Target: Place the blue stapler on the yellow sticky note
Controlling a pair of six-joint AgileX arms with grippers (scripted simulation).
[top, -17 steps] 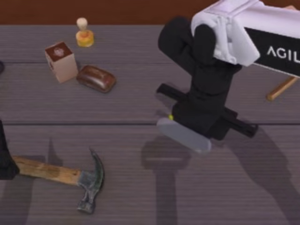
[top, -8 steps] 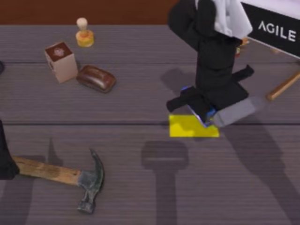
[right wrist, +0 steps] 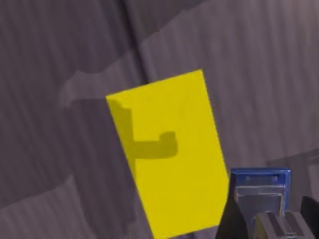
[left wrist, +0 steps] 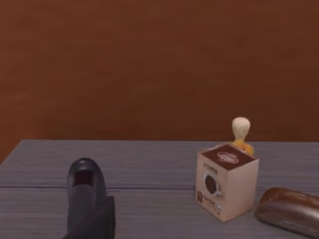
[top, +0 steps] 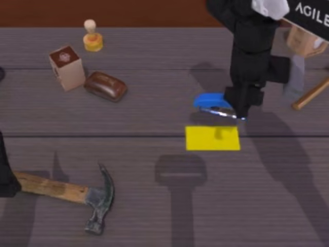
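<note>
Top view, from the front edge back: the yellow sticky note (top: 213,138) lies flat on the counter (top: 154,108); just behind it the right pincer (top: 237,109) grips the blue stapler (top: 212,102). Left pincer (top: 6,175) parked far left, grip unclear.

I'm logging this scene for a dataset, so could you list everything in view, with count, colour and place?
blue stapler: one, bright blue with a silver base, held in the air just behind the sticky note.
yellow sticky note: one, yellow, flat on the table, right of centre.
hammer: one, wooden handle and dark metal head, front left.
cartons: two, one beige with a brown top, back left, the other beige, back right, partly behind the right arm.
brown rounded object: one, glossy brown, just right of the back left carton.
stamp: one, cream knob on a yellow base, back left edge.
wooden stick: one, tan, at the right edge.
table: one, grey planks.
right pincer: black, shut on the stapler's end.
left pincer: dark, parked at the left edge.
</note>
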